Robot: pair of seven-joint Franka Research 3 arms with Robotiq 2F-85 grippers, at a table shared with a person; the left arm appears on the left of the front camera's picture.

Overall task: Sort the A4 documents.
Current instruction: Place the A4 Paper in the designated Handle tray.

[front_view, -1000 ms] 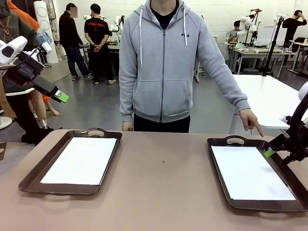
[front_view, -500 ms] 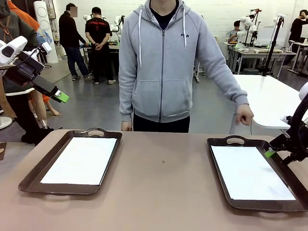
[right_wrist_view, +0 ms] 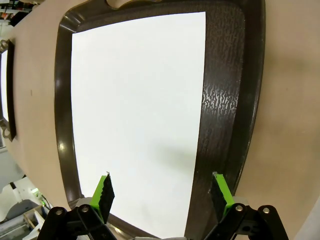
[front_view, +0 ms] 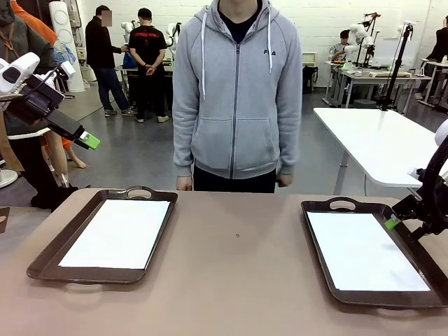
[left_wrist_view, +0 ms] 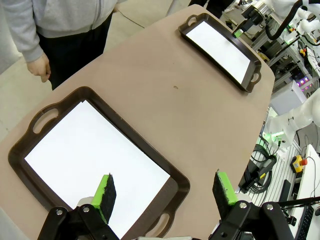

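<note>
White A4 documents (front_view: 120,232) in both trays (front_view: 43,260); right tool (right_wrist_view: 159,192) spread, half cut off frontally; left tool (left_wrist_view: 165,190) spread.

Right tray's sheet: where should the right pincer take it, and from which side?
Probably the sheet's long edge nearest the right pincer, coming from above. The paper lies flat in the right tray, leaving a bare strip of tray floor along that edge, so one pad could press down there and slide the edge up. Elsewhere the rim crowds it.
</note>
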